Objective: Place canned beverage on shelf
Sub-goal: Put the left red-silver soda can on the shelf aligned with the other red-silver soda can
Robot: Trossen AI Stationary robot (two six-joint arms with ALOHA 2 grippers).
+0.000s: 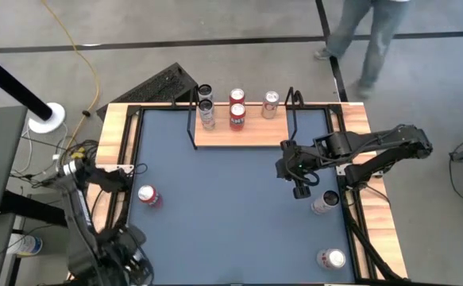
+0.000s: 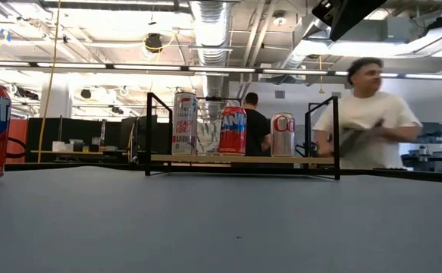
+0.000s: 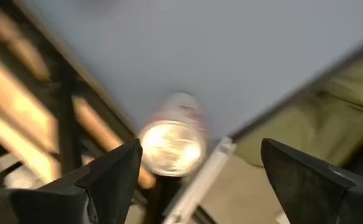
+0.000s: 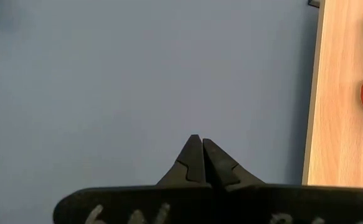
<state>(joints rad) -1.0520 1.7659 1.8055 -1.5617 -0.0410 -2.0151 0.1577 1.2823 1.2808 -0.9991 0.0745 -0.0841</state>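
A red can [image 1: 148,195] stands upright near the left edge of the surface [image 1: 231,214], with the left gripper's [image 3: 193,171] fingers spread wide well to the near side of it, not touching it. The shelf [image 1: 243,135] sits at the far edge, already carrying five cans. The right gripper [image 1: 301,191], fingers pressed together and empty, hangs just off the shelf's right end.
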